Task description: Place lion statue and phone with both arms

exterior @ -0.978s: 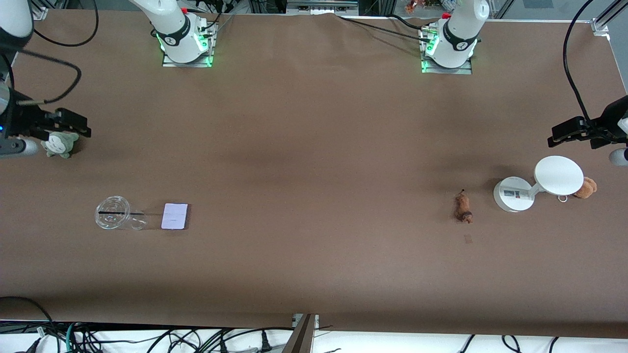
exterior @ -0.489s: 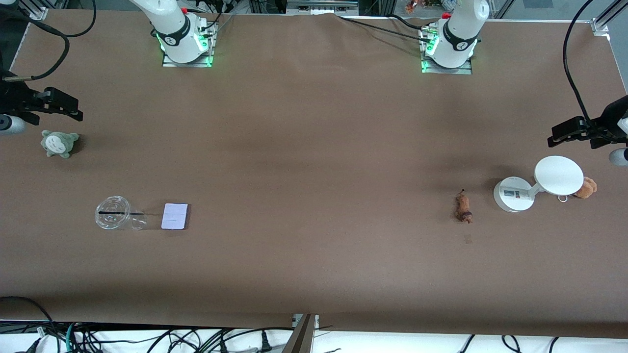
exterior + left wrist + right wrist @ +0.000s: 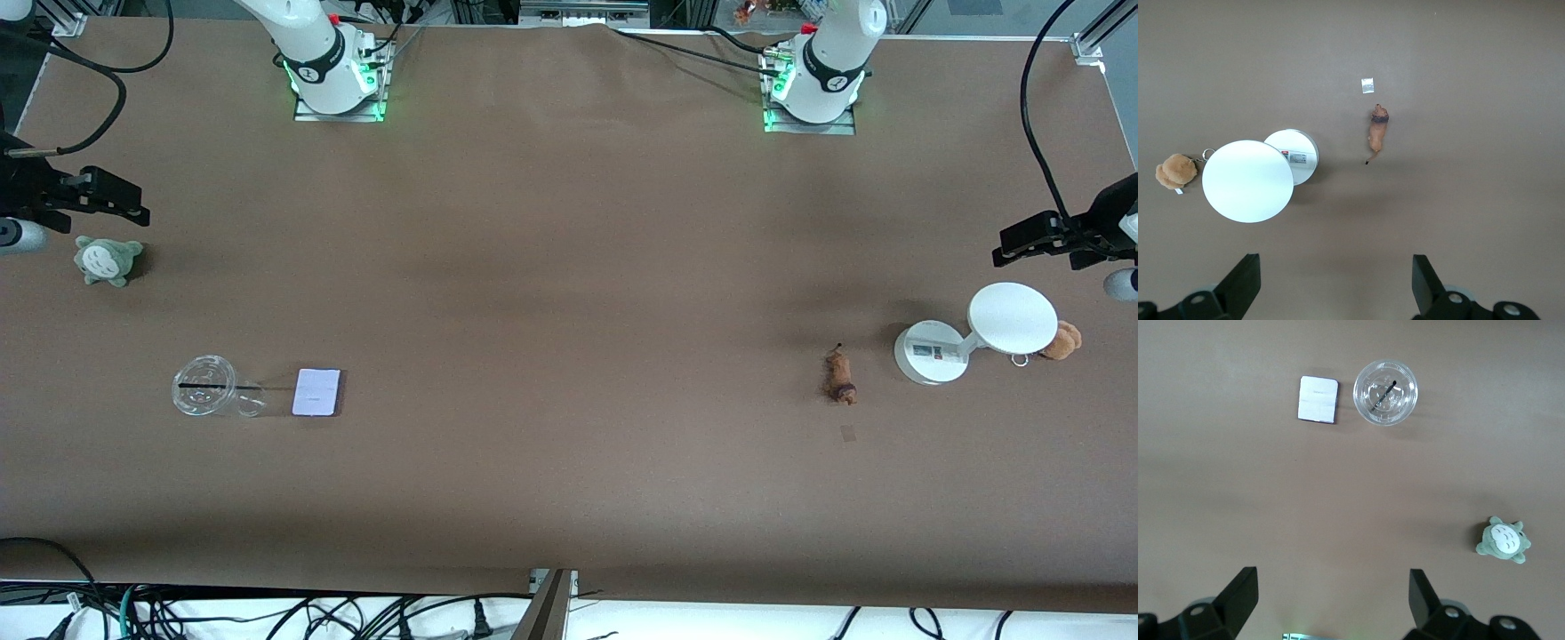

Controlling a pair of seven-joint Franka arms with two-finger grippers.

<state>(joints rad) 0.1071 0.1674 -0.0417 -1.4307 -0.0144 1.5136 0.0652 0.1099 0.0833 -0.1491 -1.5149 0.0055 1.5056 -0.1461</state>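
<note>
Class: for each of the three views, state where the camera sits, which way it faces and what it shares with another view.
Front view: high across the table, facing both bases; left claw, right claw open.
Left wrist view: looks down past its claw at lion statue, white stand.
Right wrist view: looks down past its claw at phone, clear cup.
Shared: front view shows statue, phone.

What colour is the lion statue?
Orange-brown lion statue with a darker brown end; clearest in the left wrist view.
</note>
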